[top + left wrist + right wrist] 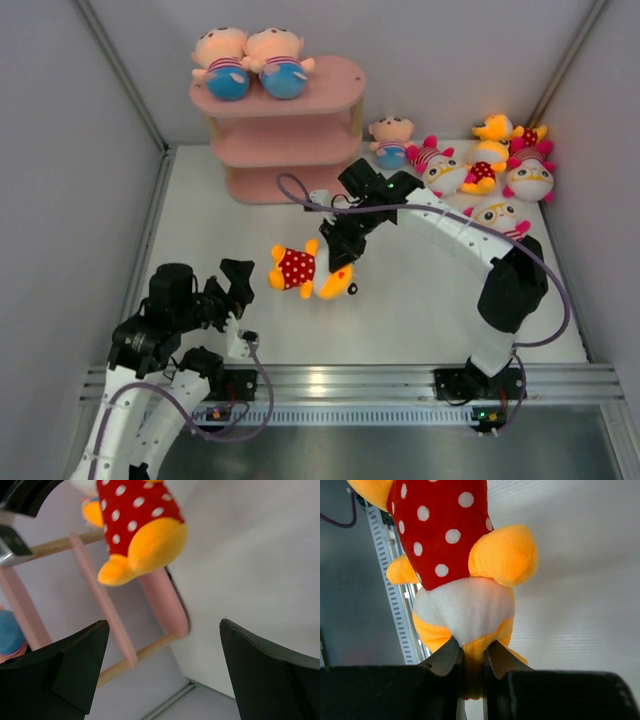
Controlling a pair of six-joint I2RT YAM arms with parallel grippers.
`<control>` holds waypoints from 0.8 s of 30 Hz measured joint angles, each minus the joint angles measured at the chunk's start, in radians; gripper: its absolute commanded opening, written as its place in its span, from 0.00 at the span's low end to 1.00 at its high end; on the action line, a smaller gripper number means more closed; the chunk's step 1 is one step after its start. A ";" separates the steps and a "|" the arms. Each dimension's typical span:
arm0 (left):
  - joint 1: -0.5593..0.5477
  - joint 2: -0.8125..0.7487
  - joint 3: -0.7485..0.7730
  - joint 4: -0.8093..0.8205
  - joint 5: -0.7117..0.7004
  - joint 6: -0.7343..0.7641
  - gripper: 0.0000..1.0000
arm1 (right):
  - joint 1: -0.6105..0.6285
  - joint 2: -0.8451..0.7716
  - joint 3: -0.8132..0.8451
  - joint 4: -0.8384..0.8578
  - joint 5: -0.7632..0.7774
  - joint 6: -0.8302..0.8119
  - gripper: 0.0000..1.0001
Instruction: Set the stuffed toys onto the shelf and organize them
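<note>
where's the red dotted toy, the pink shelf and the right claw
red dotted toy (296,268), top external view, on its red dotted body
pink shelf (335,85), top external view, on the bare right end of its top board
right claw (472,655), right wrist view, midway between its fingertips

Dolls (225,65) atop shelf (322,100), toy heap (485,170) right, lone toy (297,268) in front

Two peach-headed dolls (228,70) fill the top board of the shelf (335,85) except its right end. The right arm (455,228) and the red-dotted toy (298,268) stand before the shelf. The table (200,220) left of them is open.
</note>
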 measured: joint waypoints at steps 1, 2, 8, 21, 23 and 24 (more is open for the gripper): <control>0.000 0.012 -0.013 -0.030 0.006 0.023 0.98 | 0.006 0.023 0.034 -0.008 -0.002 -0.004 0.00; 0.000 0.027 -0.018 -0.048 0.011 0.040 0.98 | 0.011 0.038 0.056 -0.010 -0.002 -0.004 0.00; 0.000 0.101 -0.017 -0.077 0.049 0.090 0.98 | 0.038 0.119 0.177 -0.040 0.002 -0.004 0.00; -0.006 0.185 -0.008 -0.097 0.022 0.111 0.59 | 0.072 0.219 0.339 -0.116 0.019 -0.026 0.00; -0.007 0.201 0.006 -0.098 0.017 0.116 0.63 | 0.084 0.219 0.339 -0.124 0.023 -0.033 0.00; -0.007 0.207 0.013 -0.099 0.016 0.116 0.64 | 0.089 0.219 0.339 -0.126 0.023 -0.035 0.00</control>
